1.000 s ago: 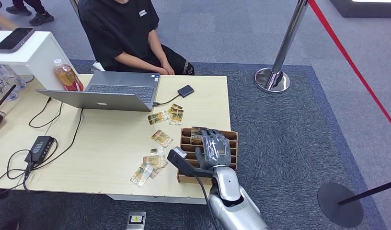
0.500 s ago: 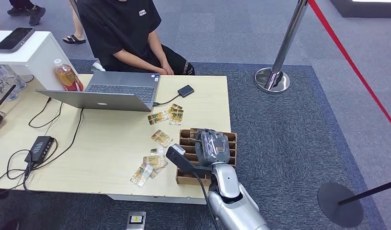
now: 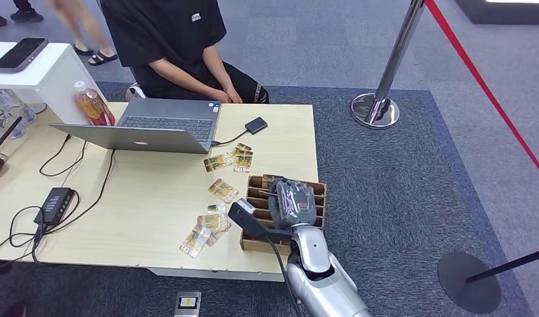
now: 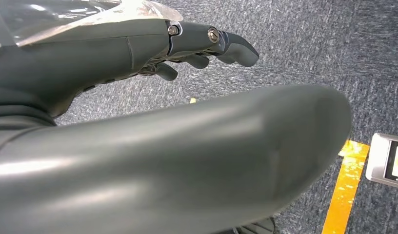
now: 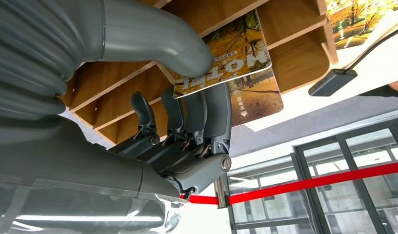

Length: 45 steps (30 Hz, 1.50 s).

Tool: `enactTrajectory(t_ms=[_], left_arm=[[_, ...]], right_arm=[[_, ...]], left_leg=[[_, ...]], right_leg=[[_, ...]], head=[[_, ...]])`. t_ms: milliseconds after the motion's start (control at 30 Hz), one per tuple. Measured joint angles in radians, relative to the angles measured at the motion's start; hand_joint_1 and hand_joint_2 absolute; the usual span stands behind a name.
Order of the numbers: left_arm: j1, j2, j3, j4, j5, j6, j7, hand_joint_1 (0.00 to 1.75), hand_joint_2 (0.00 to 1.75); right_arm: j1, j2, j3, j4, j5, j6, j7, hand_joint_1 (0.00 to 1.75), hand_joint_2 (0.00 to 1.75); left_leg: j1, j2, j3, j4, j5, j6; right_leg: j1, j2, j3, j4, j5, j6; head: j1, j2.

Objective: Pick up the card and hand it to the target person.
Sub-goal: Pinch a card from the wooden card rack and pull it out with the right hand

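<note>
1. The counter (image 3: pixel 148 198) carries an open laptop (image 3: pixel 162 124), cables, loose cards and, at its near right corner, a slotted wooden card holder (image 3: pixel 318 193).
2. A person in a black shirt (image 3: pixel 164 39) sits at the counter's far side, behind the laptop.
3. The right robot hand (image 3: pixel 292 203) reaches down over the card holder; in the right wrist view (image 5: pixel 187 117) its thumb and fingers pinch a card.
4. The left robot hand (image 4: pixel 177 44) hangs over grey carpet, fingers loosely extended, seemingly grasping nothing, though much of it is hidden.
5. The card (image 5: pixel 226 53), printed with autumn trees, sits in a slot of the holder, gripped at its edge.
</note>
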Motion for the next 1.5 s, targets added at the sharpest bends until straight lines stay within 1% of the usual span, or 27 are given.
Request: enactTrajectory(t_ms=[233, 433, 700, 933, 1100, 1233, 1400, 1500], left_arm=[[0.001, 0.0, 0.0, 0.0, 0.004, 0.001, -0.003, 0.0, 0.0], [0.001, 0.001, 0.0, 0.0, 0.005, 0.001, -0.007, 0.0, 0.0], [0.002, 0.002, 0.0, 0.0, 0.008, 0.0, -0.01, 0.0, 0.0], [0.002, 0.002, 0.0, 0.0, 0.008, 0.001, -0.012, 0.0, 0.0], [0.001, 0.002, 0.0, 0.0, 0.008, 0.005, -0.009, 0.0, 0.0], [0.001, 0.002, 0.0, 0.0, 0.008, 0.007, -0.003, 0.0, 0.0], [-0.001, 0.002, 0.0, 0.0, 0.009, 0.01, 0.005, 0.0, 0.0], [-0.001, 0.002, 0.0, 0.0, 0.008, 0.01, 0.008, 0.0, 0.0]], right_arm=[[0.009, -0.002, 0.0, -0.029, -0.042, 0.002, -0.032, 1.34, 1.75], [0.035, -0.016, 0.0, -0.134, -0.091, 0.02, -0.067, 1.35, 1.75], [0.064, -0.041, 0.0, -0.274, -0.107, 0.019, -0.094, 1.33, 1.75], [0.07, -0.054, 0.001, -0.336, -0.153, 0.023, -0.132, 1.33, 1.75], [0.063, -0.05, 0.009, -0.339, -0.236, 0.08, -0.174, 1.31, 1.75], [0.034, -0.036, 0.022, -0.315, -0.302, 0.127, -0.211, 1.34, 1.75], [-0.028, -0.003, 0.047, -0.239, -0.39, 0.178, -0.256, 1.31, 1.75], [-0.062, 0.021, 0.065, -0.194, -0.412, 0.192, -0.267, 1.32, 1.75]], left_leg=[[0.0, 0.0, 0.0, 0.0, 0.0, 0.0], [0.0, 0.0, -0.001, 0.0, 0.0, 0.0], [0.0, 0.0, -0.001, 0.0, 0.0, 0.0], [0.0, 0.0, -0.001, 0.0, 0.0, 0.0], [0.0, 0.0, -0.002, 0.0, 0.0, 0.0], [0.0, 0.0, -0.002, 0.0, 0.0, 0.0], [0.0, 0.0, -0.002, 0.0, 0.0, 0.0], [0.0, 0.0, -0.002, 0.0, 0.0, 0.0]], right_leg=[[0.0, 0.0, 0.0, 0.0, 0.0, 0.0], [0.0, 0.0, -0.001, 0.0, 0.0, 0.0], [0.0, 0.0, -0.001, 0.0, 0.0, 0.0], [0.0, 0.0, -0.001, 0.0, 0.0, 0.0], [0.0, 0.0, -0.001, 0.0, 0.0, 0.0], [0.0, 0.0, -0.001, 0.0, 0.0, 0.0], [0.0, 0.0, -0.001, 0.0, 0.0, 0.0], [0.0, 0.0, -0.001, 0.0, 0.0, 0.0]], head=[[0.0, 0.0], [0.0, 0.0], [0.0, 0.0], [0.0, 0.0], [0.0, 0.0], [0.0, 0.0], [0.0, 0.0], [0.0, 0.0]])
